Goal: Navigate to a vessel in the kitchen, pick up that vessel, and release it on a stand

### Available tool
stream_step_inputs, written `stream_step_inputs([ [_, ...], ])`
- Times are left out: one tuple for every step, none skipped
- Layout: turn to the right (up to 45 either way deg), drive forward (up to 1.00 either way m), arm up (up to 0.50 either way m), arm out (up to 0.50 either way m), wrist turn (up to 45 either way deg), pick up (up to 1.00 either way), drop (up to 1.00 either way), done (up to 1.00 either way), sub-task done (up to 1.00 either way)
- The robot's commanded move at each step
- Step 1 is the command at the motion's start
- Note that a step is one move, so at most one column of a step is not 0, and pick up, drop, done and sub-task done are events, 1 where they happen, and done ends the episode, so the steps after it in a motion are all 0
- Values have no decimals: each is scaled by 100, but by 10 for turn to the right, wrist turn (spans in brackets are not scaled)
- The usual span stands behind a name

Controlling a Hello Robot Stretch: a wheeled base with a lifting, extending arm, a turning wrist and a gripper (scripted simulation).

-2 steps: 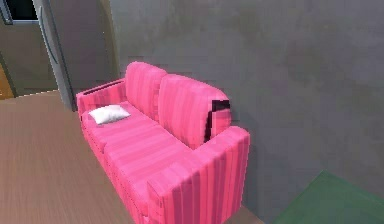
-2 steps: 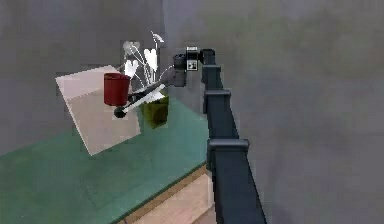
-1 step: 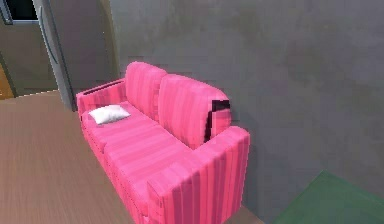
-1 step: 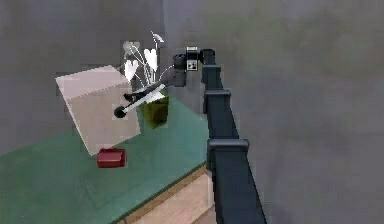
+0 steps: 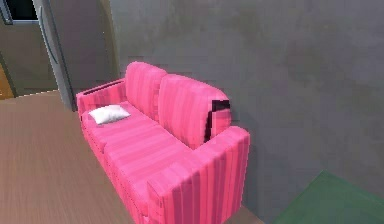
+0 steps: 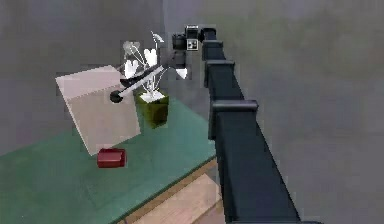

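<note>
Gripper finger: grey rod-like item (image 6: 133, 87) beside potted plant (image 6: 154, 110); gripper (image 6: 168, 62) near plant, jaw state indeterminable. Advice: set down clear of plant.

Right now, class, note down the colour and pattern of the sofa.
The sofa is bright pink with darker pink stripes. It shows best in the forward view.

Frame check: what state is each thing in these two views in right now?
Pink striped fabric sofa: upright against the grey wall.
White square pillow: lying on the sofa seat.
Pale pink box: standing on the green tabletop.
Small red block: lying flat beside the box.
White-leaved plant in olive pot: upright.
Dark two-finger gripper: cannot tell whether it holds anything.
</note>
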Motion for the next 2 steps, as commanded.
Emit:
stream_step_inputs([
  [0, 0, 0, -8, 0, 0, 0, 0, 0],
  [0, 0, 0, 0, 0, 0, 0, 100, 0],
])
